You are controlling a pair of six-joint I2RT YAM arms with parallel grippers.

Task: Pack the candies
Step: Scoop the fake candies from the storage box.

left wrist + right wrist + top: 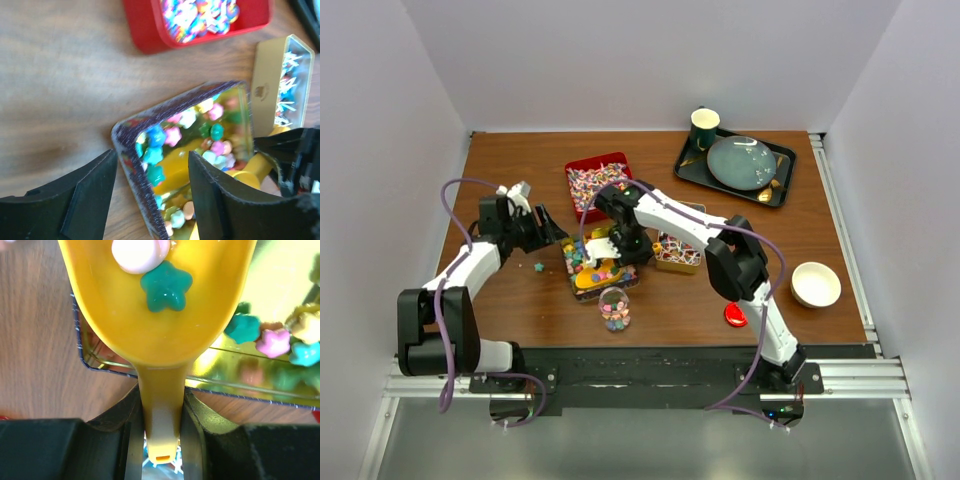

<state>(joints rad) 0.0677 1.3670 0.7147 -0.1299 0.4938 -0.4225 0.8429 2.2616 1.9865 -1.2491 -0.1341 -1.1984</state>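
Right claw (161, 412) grips scoop (150, 335) holding 2 candies (166, 287), teal star and pink; left claw (152, 165) wide.

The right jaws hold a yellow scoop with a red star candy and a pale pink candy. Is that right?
Not quite: the star candy in the scoop is teal green, not red; the right wrist view shows it. The rest holds.
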